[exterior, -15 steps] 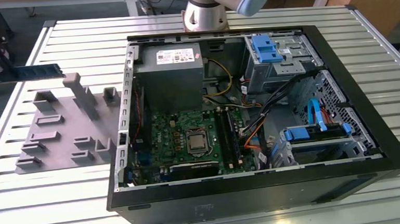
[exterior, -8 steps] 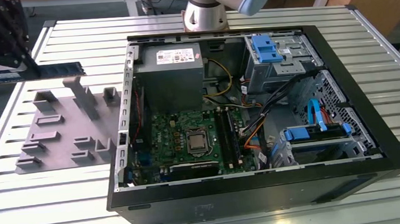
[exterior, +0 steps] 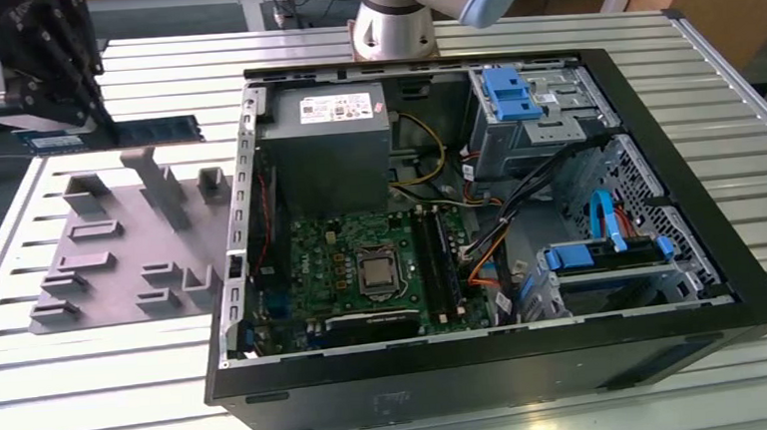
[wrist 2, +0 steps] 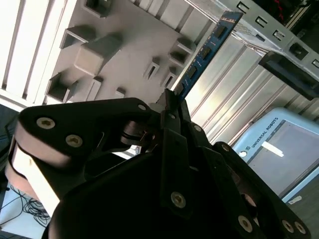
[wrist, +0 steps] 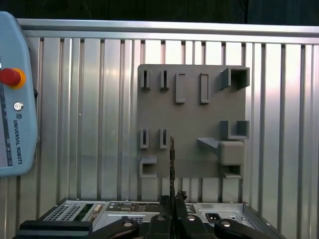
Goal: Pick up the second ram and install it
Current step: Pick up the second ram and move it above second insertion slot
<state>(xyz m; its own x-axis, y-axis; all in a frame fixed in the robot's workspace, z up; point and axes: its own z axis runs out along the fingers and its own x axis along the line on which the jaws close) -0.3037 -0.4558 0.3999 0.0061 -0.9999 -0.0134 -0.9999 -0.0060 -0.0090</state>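
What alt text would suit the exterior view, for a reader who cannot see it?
The gripper holds the second ram over the slatted metal table at the exterior view's upper left, near a grey fixture plate. On the exterior view's right lies an open computer case with its motherboard exposed.

- second ram (wrist 2: 207,50): blue-green board, dark chips
- gripper (wrist 2: 172,99): black, with silver screw heads
- fixture plate (exterior: 120,261) beside the computer case (exterior: 500,373): plain matt grey
- inside the black-shelled computer case: green motherboard (exterior: 326,253), bright blue clips (exterior: 507,92)
- table (exterior: 101,382) under the computer case: ribbed silver
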